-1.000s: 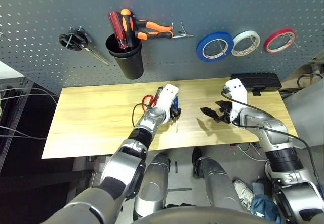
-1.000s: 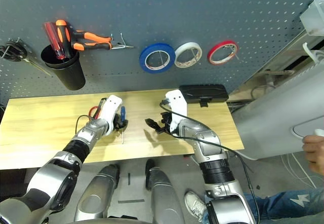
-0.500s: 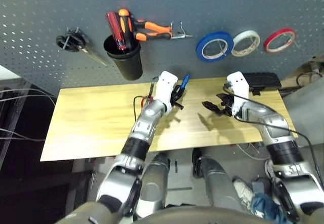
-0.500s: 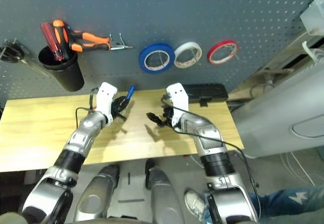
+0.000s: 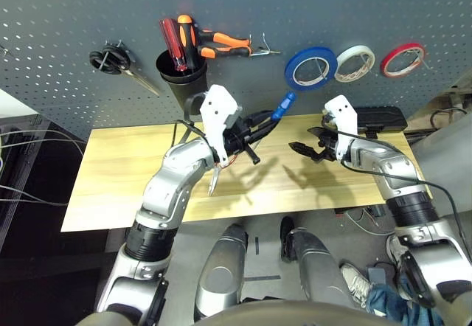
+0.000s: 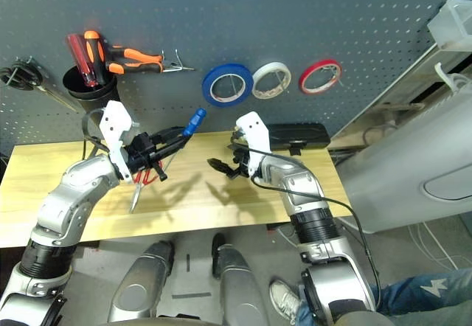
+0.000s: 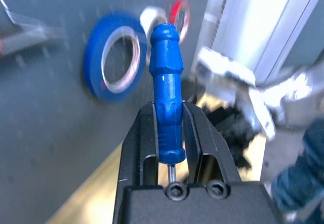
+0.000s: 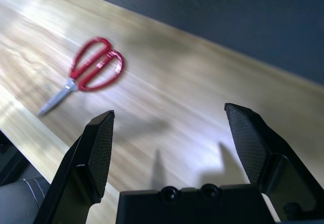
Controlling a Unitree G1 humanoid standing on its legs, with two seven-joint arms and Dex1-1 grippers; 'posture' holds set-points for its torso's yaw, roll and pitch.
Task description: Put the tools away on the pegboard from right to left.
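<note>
So the blue screwdriver (image 7: 168, 92) is up off the table (image 5: 110, 186), pinched between the left gripper's (image 7: 169, 133) 2 fingers. Right gripper (image 8: 169, 112) is spread wide over the wood, and the red scissors (image 8: 96, 67) are just lying on the table.

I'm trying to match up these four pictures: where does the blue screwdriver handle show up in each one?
Left eye: the blue screwdriver handle, right of center, above the table's back edge.
Right eye: left of center, below the blue tape roll.
Left wrist: center, upright.
Right wrist: not in it.
Shared landmark: the pegboard, behind the table.
</note>
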